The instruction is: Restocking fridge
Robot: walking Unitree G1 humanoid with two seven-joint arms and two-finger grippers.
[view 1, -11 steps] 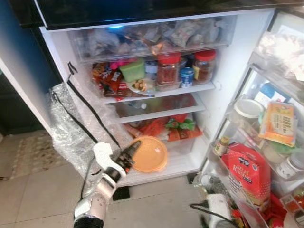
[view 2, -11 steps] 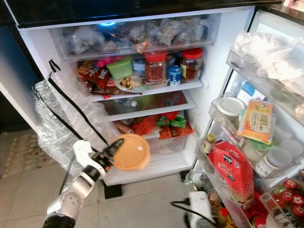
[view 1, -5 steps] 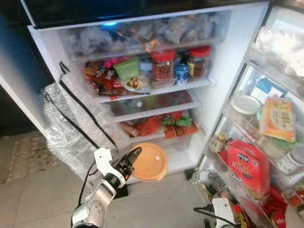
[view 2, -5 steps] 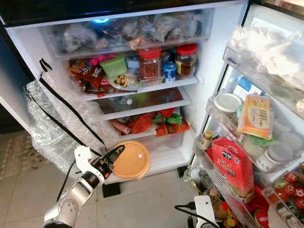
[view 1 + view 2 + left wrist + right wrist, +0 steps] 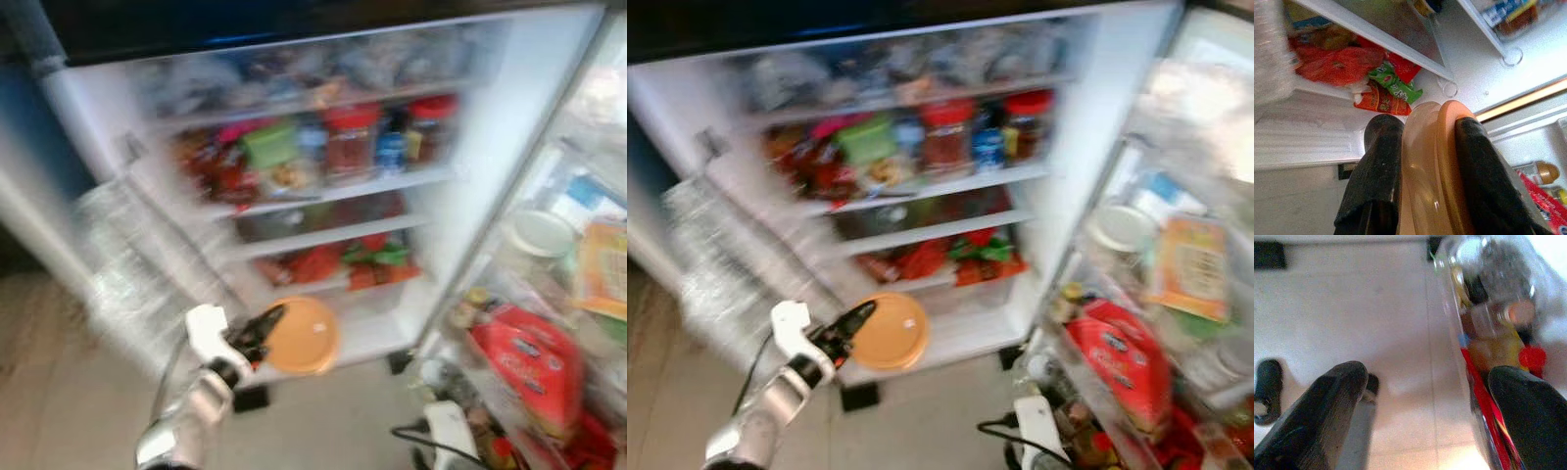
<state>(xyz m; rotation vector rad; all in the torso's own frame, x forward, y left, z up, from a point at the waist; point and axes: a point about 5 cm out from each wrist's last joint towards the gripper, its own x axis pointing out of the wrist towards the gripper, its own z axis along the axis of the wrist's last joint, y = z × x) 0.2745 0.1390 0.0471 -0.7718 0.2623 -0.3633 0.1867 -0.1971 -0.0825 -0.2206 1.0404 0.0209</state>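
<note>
so the left gripper [image 5: 263,329] is clamped on the orange container [image 5: 300,336], low and a bit left of centre in the head views, right in front of the fridge's bottom shelf [image 5: 377,333]; looks to me like it's held edge-on so the flat round thing can slide in sideways, since the shelves above are already packed; in the left wrist view you can see why the grip works: the two black fingers [image 5: 1378,166] pinch the thin rim from both faces, lid one side, paler tub [image 5: 1418,166] the other; it's smooth, slightly glossy plastic, disc-shaped, so I'd guess it could slip if squeezed too lightly; behind it there are crinkly red and green packets [image 5: 1383,81] lying on the drawer level, and red-lidded jars [image 5: 348,142] up on the middle shelf; everything's motion-blurred in the head views; the right gripper [image 5: 1425,406] hangs spread wide with nothing in it over pale floor tiles [image 5: 1352,308], next to the door bin [image 5: 1484,333]
</note>
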